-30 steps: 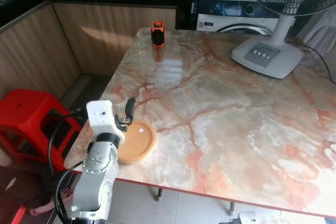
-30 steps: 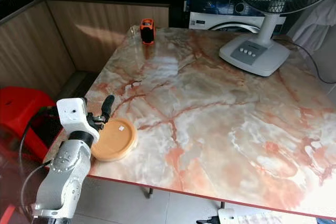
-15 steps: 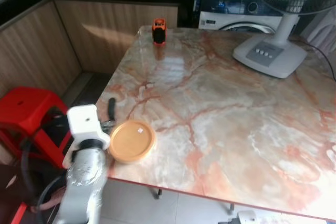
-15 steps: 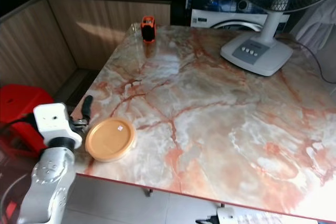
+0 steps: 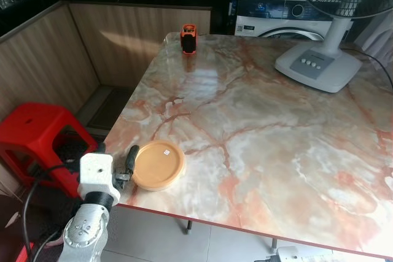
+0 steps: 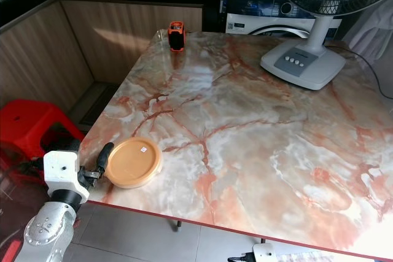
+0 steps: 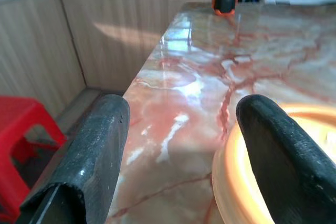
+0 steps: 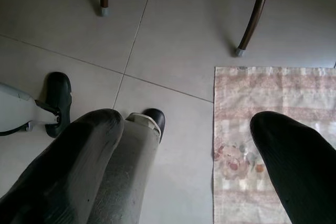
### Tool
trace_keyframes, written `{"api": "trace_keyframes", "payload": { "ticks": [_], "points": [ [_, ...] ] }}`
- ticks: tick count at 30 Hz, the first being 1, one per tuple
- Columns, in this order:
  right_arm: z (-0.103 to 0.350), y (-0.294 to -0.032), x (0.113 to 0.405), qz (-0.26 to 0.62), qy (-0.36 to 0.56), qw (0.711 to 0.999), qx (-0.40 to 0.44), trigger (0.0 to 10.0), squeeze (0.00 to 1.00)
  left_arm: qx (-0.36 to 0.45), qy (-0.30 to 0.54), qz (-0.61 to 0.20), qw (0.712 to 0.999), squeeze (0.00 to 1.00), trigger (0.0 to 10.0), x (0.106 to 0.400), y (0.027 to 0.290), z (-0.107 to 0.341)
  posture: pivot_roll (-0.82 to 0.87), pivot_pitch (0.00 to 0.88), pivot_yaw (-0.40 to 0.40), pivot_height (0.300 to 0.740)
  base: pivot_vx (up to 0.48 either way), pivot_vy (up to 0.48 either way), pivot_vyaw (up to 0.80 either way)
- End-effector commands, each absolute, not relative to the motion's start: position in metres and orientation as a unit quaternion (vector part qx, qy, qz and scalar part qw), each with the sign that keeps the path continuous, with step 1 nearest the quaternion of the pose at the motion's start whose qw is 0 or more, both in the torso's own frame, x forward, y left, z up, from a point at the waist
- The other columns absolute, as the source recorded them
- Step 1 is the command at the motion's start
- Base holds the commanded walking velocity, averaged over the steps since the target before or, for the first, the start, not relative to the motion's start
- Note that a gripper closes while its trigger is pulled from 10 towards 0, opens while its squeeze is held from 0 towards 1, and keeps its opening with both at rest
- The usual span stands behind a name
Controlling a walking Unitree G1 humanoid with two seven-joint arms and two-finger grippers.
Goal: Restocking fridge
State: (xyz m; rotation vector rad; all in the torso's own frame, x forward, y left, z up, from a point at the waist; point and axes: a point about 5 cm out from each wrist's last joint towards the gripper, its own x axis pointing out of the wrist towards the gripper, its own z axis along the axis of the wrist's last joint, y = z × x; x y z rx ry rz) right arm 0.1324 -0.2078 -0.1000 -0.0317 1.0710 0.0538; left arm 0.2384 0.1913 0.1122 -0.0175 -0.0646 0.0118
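A fan (image 5: 334,59) stands on the marble table (image 5: 276,145), red stool (image 5: 37,133) beside.

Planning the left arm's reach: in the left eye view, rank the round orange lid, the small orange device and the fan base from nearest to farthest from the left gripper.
1. Round orange lid, beside the left gripper.
2. Small orange device, far table edge.
3. Fan base, far right corner.

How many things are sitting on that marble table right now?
3. A round orange lid lies at the near left corner beside the left gripper, a small orange-and-black device stands at the far left corner, and a white fan's base rests far right.
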Motion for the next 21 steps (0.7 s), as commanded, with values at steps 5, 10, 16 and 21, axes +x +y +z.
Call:
{"api": "trace_keyframes", "payload": {
  "ticks": [5, 10, 16, 21],
  "points": [
    [-0.099, -0.209, 0.134, 0.026, 0.509, 0.86, -0.02, 10.0, 0.0, -0.108, -0.015, -0.021, 0.994, 0.0, 10.0, 0.238, 0.186, 0.112, 0.03, 0.027, -0.001, 0.74, 0.0, 0.0, 0.0],
    [-0.098, -0.209, 0.137, 0.027, 0.507, 0.861, -0.022, 10.0, 0.0, -0.188, 0.008, -0.043, 0.981, 0.0, 10.0, 0.239, 0.189, 0.106, 0.04, 0.033, -0.002, 0.74, 0.0, 0.0, 0.0],
    [-0.098, -0.209, 0.137, 0.026, 0.507, 0.861, -0.021, 10.0, 0.0, -0.223, -0.002, -0.027, 0.974, 0.93, 10.0, 0.243, 0.196, 0.11, 0.04, 0.03, 0.001, 0.74, 0.0, 0.0, 0.0],
    [-0.099, -0.209, 0.137, 0.027, 0.507, 0.861, -0.02, 10.0, 0.0, -0.224, 0.003, -0.022, 0.974, 1.0, 10.0, 0.242, 0.199, 0.107, 0.04, 0.037, 0.0, 0.74, 0.0, 0.0, 0.0]
  ]
}}
